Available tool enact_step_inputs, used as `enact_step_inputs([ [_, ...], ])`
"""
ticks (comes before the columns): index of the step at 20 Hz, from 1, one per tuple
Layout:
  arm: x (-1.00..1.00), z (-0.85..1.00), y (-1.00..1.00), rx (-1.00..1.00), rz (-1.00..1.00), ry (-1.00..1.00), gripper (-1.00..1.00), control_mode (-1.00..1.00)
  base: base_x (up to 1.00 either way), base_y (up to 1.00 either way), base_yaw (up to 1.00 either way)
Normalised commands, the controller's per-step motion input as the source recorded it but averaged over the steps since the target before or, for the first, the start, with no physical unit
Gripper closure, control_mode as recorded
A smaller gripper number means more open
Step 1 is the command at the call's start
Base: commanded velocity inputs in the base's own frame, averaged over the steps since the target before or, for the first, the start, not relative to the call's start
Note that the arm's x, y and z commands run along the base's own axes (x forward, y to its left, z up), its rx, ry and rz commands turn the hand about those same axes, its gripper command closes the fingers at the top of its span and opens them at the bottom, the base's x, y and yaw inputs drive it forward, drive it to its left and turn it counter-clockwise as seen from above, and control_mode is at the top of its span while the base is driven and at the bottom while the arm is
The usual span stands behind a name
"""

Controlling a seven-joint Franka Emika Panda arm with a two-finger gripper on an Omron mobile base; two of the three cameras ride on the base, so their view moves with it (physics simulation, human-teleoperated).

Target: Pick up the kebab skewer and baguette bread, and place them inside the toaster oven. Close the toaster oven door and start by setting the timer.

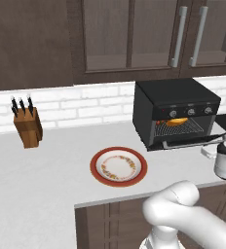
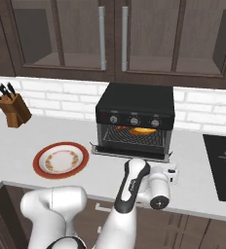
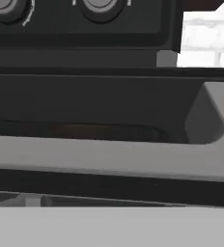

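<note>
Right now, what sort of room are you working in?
A rendered home kitchen, by the looks: a toaster oven on the white counter, a knife block by the brick backsplash, glass-front cabinets above.

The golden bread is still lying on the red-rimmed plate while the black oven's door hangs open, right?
Not quite. The red-rimmed plate holds no food; the golden baguette bread lies on the wire rack inside the black toaster oven, as the left base view shows. Its drop-down door does hang open.

The toaster oven (image 1: 176,113) stands at the back of the counter (image 1: 47,170), against the wall. Its door (image 2: 129,153) hangs open toward the front edge. The baguette bread (image 2: 143,130) lies inside on the rack. A plate (image 1: 118,167) sits left of the oven, nearer the front edge. A knife block (image 1: 28,125) stands further left, toward the back.
</note>
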Motion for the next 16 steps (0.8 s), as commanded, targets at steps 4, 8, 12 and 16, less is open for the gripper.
enact_step_inputs([
  [4,0.41,0.24,0.26,0.00,0.00,0.00,-1.00,-1.00,0.00,0.00,0.00],
  [8,0.40,0.27,0.26,0.00,0.00,0.00,-1.00,-1.00,0.00,0.00,0.00],
  [12,0.39,0.27,0.25,0.00,0.00,0.00,-1.00,-1.00,0.00,0.00,0.00],
  [16,0.38,0.23,0.21,0.00,0.00,0.00,-1.00,-1.00,0.00,0.00,0.00],
])
